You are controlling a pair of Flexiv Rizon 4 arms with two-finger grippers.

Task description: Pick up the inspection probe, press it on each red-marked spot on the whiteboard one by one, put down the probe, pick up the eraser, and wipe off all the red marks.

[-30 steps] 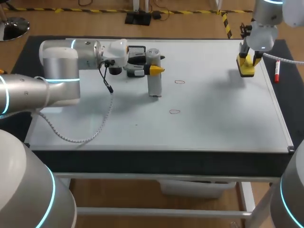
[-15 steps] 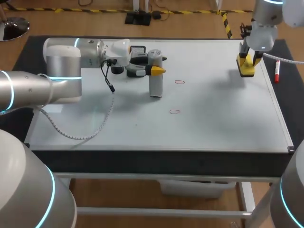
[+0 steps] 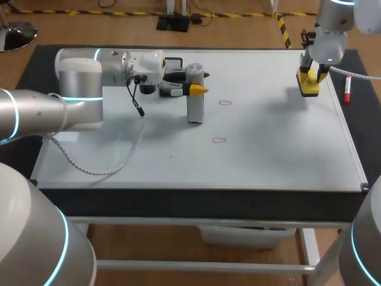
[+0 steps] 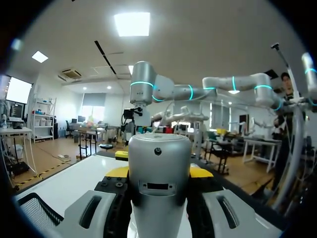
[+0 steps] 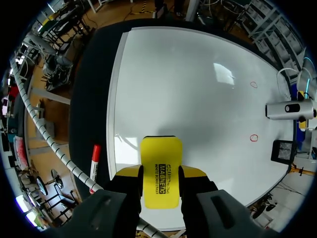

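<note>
left jaws are clamped on the inspection probe (image 3: 194, 98), which stands upright with its lower end a little above the whiteboard (image 3: 268, 149). the nearer red mark (image 3: 225, 102) lies near it toward my right, and the second red mark (image 3: 219, 140) sits closer to me, with bare board between. right jaws are clamped on the yellow eraser (image 3: 308, 85), well apart.

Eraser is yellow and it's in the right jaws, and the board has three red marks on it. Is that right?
Not quite. The board has two red marks, not three: one farther back and one nearer, as the head view shows. The eraser is yellow and in the right jaws.
</note>
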